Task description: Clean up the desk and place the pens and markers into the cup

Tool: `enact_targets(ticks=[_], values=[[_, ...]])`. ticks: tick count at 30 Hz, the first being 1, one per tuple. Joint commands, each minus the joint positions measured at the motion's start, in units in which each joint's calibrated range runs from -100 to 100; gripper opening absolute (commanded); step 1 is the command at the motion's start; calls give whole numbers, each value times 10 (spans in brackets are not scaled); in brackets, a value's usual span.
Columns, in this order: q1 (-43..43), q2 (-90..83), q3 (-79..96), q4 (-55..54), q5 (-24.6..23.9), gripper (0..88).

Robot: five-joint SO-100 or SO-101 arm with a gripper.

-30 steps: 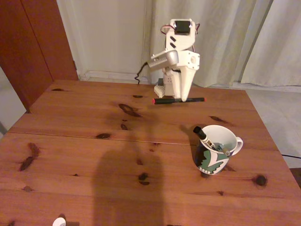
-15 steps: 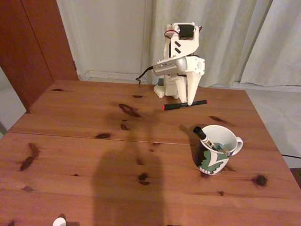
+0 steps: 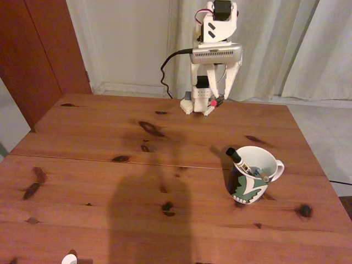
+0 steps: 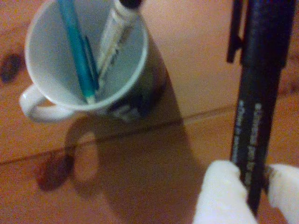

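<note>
Pale curtains and a white wall back the scene as the white arm rears up at the far edge of a reddish-brown pine tabletop (image 3: 110,165) scattered with dark knots and crossed by a seam.

Its pincer (image 4: 250,186) is clamped on the black pen (image 4: 257,93), the two white fingers (image 4: 219,191) pressing either side of the lettered barrel in the wrist view. In the fixed view the pincer (image 3: 214,104) hangs near the arm's base at the back of the tabletop, with the pen's red tip (image 3: 213,102) peeking out from it and the pen lifted clear of the wood.

Judging by this, the pick-up is done and the carry to the cup is in hand. The next move calls for swinging the pen out over the cup's mouth, tipping it end-down, and loosening the grip only once its lower end is inside the rim.

Well apart from the pincer, toward the near right of the fixed view, stands the white cup (image 3: 252,176) with its dark blue and green pattern. It already holds two items: the thick white marker (image 4: 114,37) with its black cap leaning over the rim, and the thin green pen (image 4: 77,51) resting against the inner wall.
</note>
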Motion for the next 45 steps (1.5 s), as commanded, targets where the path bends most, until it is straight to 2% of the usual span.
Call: enact_targets(ticks=[1,7,24,31,37,41,45], values=[[-6,-21,13,-87,6,9],[-23,-21,24,-109,-28,9],[-24,-16,33,-120,-25,8],[-31,-15,33,-252,-29,8],[-19,-15,79,-274,-29,8],[-25,-20,110,-274,-21,8],[-25,-16,113,-268,23,8]])
